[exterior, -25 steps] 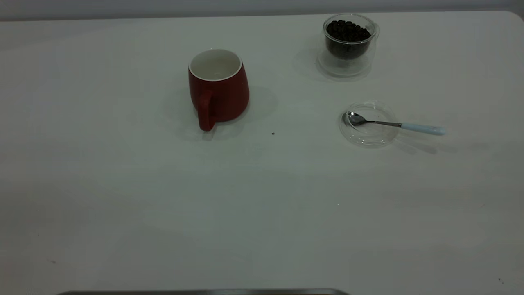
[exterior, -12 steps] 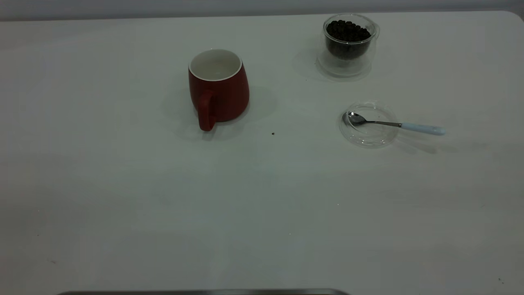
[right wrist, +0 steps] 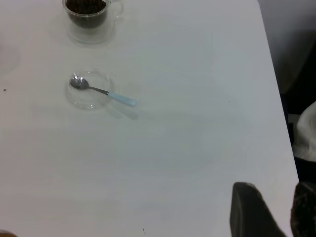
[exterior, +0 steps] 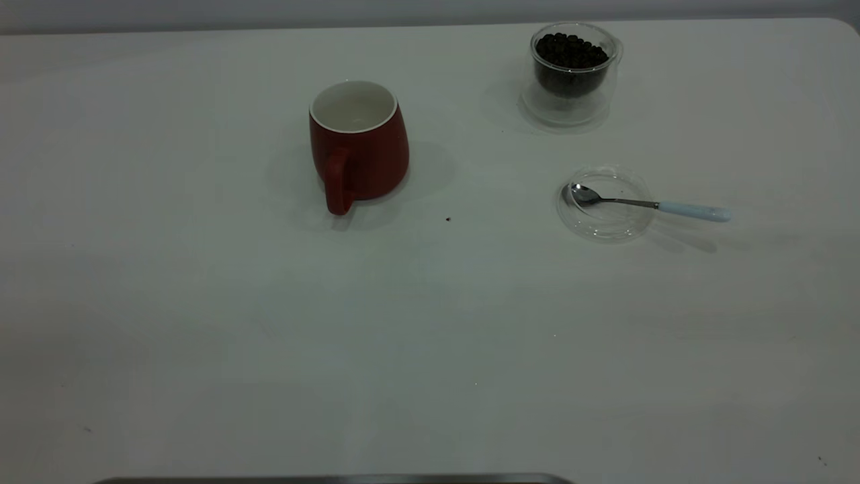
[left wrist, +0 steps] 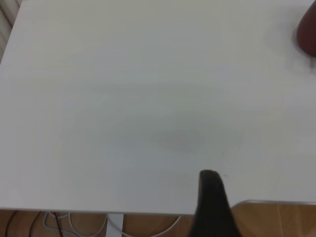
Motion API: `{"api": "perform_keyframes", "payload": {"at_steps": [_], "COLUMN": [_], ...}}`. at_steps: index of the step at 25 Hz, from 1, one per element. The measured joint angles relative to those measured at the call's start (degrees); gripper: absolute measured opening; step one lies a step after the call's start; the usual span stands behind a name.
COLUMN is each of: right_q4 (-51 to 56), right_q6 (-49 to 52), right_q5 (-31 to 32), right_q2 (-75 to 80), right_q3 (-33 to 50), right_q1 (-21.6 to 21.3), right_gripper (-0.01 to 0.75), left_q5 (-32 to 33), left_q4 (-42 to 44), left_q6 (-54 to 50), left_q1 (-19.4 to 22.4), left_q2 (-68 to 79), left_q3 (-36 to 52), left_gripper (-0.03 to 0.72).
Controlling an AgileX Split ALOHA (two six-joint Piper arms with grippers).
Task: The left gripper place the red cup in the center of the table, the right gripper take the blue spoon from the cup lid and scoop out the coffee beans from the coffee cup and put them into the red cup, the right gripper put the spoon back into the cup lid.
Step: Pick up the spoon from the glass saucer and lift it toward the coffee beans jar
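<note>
red cup [exterior: 359, 144] sits upright around 11 o'clock on the counter [exterior: 430, 336] | nothing we see crowding it | coffee cup [exterior: 570, 72] at 1 | blue spoon [exterior: 650, 204] rests in cup lid [exterior: 605, 222] at 2 | can't tell either arm's fingers

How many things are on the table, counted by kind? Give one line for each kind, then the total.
Cups: 2, the red cup and the coffee cup, which holds the coffee beans
Lids: 1, the cup lid
Spoons: 1, the blue spoon, bowl in the lid
Total: 4
</note>
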Motion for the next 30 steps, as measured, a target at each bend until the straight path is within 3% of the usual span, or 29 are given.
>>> {"api": "perform_keyframes", "payload": {"at_steps": [18,21,23,27,30], "right_q4": [-0.6,-1.7,-2.2,-1.7,0.4], "right_q6": [0.7,5.0,7.6,10.9,11.0], "right_q5": [0.0,-0.7,-2.6,-10.5,-16.4], "right_q2": [0.0,3.2,8.3,23.0,35.0], "right_q3": [0.0,-0.3,-0.9,-3.4,-5.7], "right_q1": [0.0,0.0,0.0,0.0,0.0], "right_gripper": [0.249,0.309,0.389,0.547,0.606], "left_q5": [0.0,0.0,0.0,0.0,0.0], "left_q4": [0.0,0.0,0.0,0.0,0.0], "left_q6": [-0.3,-0.3,-0.3,-0.3,-0.3], "left_q1": [0.0,0.0,0.0,0.0,0.0], "left_q2": [0.0,0.0,0.0,0.0,0.0], "left_q3": [0.0,0.0,0.0,0.0,0.0], "left_gripper": [0.586,0.586,0.586,0.586,0.586]}}
